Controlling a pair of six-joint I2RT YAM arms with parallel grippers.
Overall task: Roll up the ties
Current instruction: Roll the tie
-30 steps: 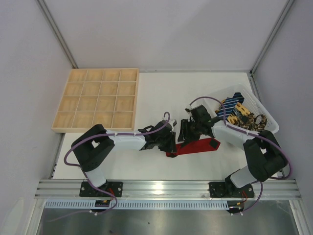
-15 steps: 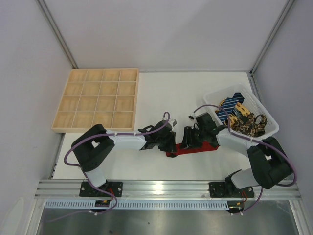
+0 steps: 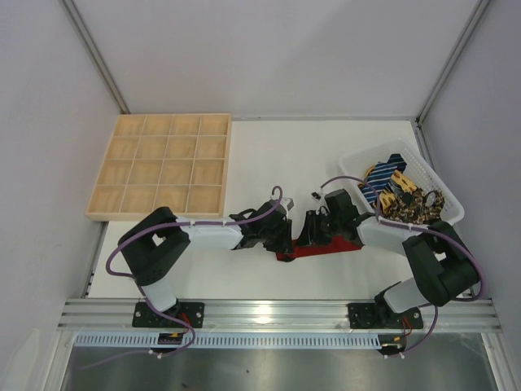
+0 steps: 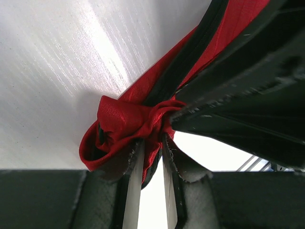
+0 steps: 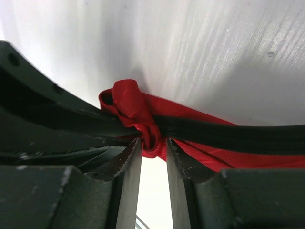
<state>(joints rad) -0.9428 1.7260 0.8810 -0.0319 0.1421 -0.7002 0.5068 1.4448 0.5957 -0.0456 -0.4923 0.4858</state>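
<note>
- At the near edge of the table [image 3: 269, 159], the two arm bases sit bolted to a metal rail [image 3: 277, 311], the left arm reaching in from the left and the right arm from the right, both meeting near the table's middle.
- Between the two arms, the red tie [image 3: 319, 246] lies flat on the white surface, one end bunched into a small loose coil where the grippers meet and the rest trailing to the right as a flat strip.
- The left gripper [image 4: 151, 143] has its fingers drawn close together, pinching a fold of the crumpled red coil between the tips; in the left wrist view the black lining of the tie shows along the strip running up and away.
- The right gripper [image 5: 153, 143] likewise has its fingers nearly together, clamped on a knot of the same red fabric, with the black finger of the other gripper just beside it.
- Farther right, a white basket [image 3: 444, 213] holds the other ties [image 3: 399, 191]: navy striped, mustard yellow and dark speckled ones heaped together.
- At the far left, a wooden tray [image 3: 160, 167] divided into square compartments rests on the table, well apart from the tie.
</note>
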